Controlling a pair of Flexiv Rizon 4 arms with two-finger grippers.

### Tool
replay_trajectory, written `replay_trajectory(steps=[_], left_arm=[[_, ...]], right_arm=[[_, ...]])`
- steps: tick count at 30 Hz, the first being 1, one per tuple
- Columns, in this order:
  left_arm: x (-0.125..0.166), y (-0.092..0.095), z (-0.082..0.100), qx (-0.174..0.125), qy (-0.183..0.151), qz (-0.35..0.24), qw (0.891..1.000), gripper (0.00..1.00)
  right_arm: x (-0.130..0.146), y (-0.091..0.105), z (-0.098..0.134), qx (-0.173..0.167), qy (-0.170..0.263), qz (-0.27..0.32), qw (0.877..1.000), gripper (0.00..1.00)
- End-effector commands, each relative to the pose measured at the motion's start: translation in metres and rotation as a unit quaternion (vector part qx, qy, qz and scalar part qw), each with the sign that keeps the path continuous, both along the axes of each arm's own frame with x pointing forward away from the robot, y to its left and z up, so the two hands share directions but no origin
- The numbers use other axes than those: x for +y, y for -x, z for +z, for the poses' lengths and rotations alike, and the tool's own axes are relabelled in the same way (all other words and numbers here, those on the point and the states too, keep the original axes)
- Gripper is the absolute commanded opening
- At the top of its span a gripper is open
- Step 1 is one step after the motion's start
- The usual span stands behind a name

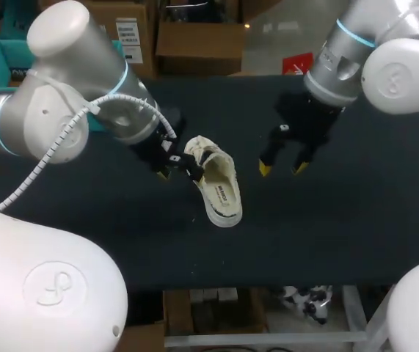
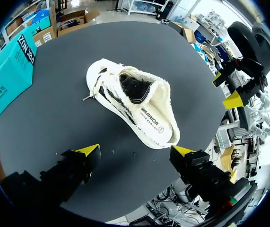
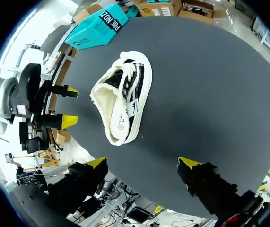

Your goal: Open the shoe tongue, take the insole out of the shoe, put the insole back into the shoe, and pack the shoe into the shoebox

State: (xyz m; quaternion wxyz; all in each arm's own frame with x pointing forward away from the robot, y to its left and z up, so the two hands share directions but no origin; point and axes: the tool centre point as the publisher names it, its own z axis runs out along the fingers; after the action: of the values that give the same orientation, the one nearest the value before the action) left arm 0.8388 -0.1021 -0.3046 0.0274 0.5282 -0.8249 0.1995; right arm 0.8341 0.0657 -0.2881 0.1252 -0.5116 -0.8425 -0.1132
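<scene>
**Shoe [image 1: 220,183] untouched, tongue yet to be opened**

At the far left edge of the table [image 1: 356,220] lies the teal shoebox [image 2: 7,71], well apart from the shoe; we see only its printed outer face, so we cannot tell whether it is open or what it holds; the shoe is plainly not in it.

Our left gripper [image 2: 135,151] hovers just beside the shoe, fingers spread wide and holding nothing; the shoe lies ahead of them, not between them.

The shoe sits mid-table, upright on its sole, laces crossing the tongue; its mouth shows a dark hollow inside a fleecy lining, and we cannot tell whether the insole is there.

Our right gripper [image 1: 283,168] hangs near the shoe on the other side, fingers likewise apart and empty.

We judge the first step is in hand: opening the tongue; next, one gripper should steady the shoe while the other pinches the tongue and draws it back.
</scene>
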Motion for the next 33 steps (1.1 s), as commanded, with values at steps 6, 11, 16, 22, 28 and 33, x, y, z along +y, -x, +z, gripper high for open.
replay_trajectory(steps=[6, 11, 16, 22, 28, 33], left_arm=[[-0.016, -0.006, -0.01, -0.009, -0.047, 0.057, 0.997, 1.0], [-0.016, -0.006, -0.01, -0.009, -0.047, 0.057, 0.997, 1.0], [-0.021, -0.017, -0.018, -0.001, -0.05, 0.124, 0.991, 1.0], [-0.028, -0.022, -0.03, -0.008, -0.045, 0.184, 0.982, 1.0], [-0.038, -0.023, -0.043, -0.017, -0.045, 0.216, 0.975, 1.0], [-0.039, -0.031, -0.045, -0.014, -0.038, 0.245, 0.969, 0.98]], right_arm=[[-0.003, -0.011, 0.002, -0.013, 0.065, 0.147, 0.987, 1.0], [-0.003, -0.011, 0.002, -0.013, 0.065, 0.147, 0.987, 1.0], [-0.01, -0.014, 0.004, -0.036, 0.089, 0.171, 0.981, 1.0], [-0.033, -0.008, 0.005, -0.09, 0.085, 0.203, 0.971, 1.0], [-0.054, -0.011, 0.001, -0.134, 0.098, 0.272, 0.948, 1.0], [-0.071, -0.017, -0.001, -0.162, 0.108, 0.335, 0.922, 1.0]])
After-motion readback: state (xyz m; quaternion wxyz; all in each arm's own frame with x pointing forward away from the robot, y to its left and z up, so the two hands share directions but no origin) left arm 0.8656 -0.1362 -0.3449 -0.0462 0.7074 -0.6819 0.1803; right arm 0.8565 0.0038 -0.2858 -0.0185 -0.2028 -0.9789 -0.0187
